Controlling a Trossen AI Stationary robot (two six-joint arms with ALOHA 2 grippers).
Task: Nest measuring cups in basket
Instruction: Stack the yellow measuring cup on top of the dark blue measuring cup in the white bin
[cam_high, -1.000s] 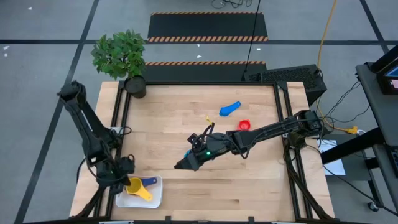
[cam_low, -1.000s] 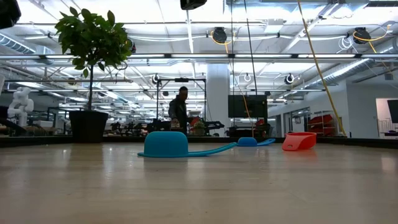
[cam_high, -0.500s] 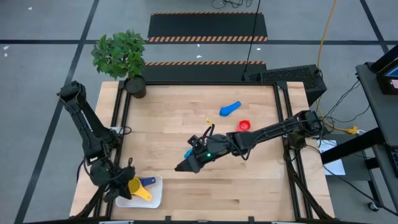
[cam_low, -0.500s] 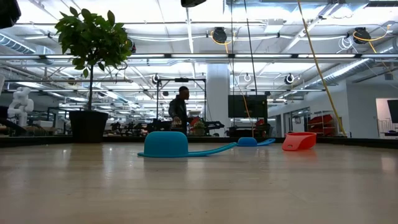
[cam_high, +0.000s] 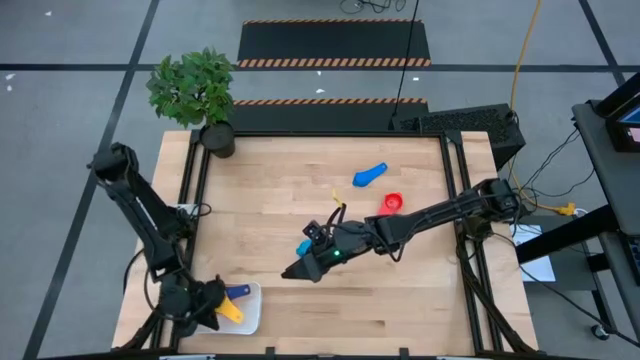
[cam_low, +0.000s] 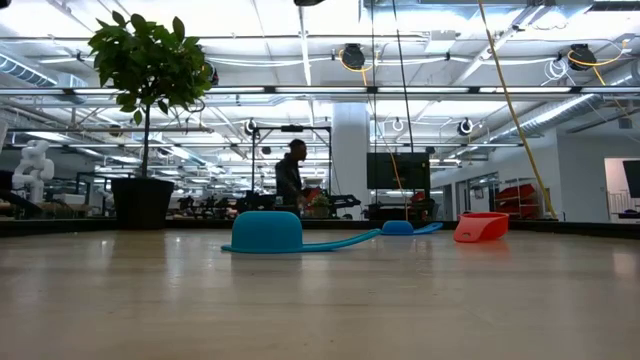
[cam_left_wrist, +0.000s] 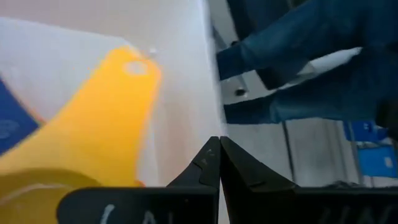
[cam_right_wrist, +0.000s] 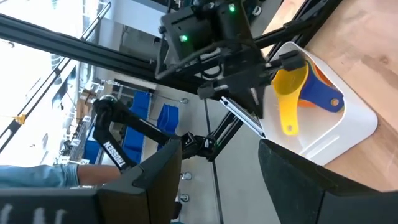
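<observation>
Inside the white basket (cam_high: 250, 312), yellow cup (cam_high: 228, 309) overlaps blue cup (cam_high: 238, 293); left jaws pressed together, right spread.

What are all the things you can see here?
basket: one, white, near-left corner
yellow cup: one, yellow, in basket
orange cup: one, orange, under the yellow
blue cup in basket: one, dark blue, above the orange
light blue cup: one, upside down, mid-table
blue cup on table: one, far side
red cup: one, beside it
plant: one, green, far-left corner
people: two, one in room behind, one near the robot
left gripper: jaws shut, at basket
right gripper: jaws open, mid-table
</observation>
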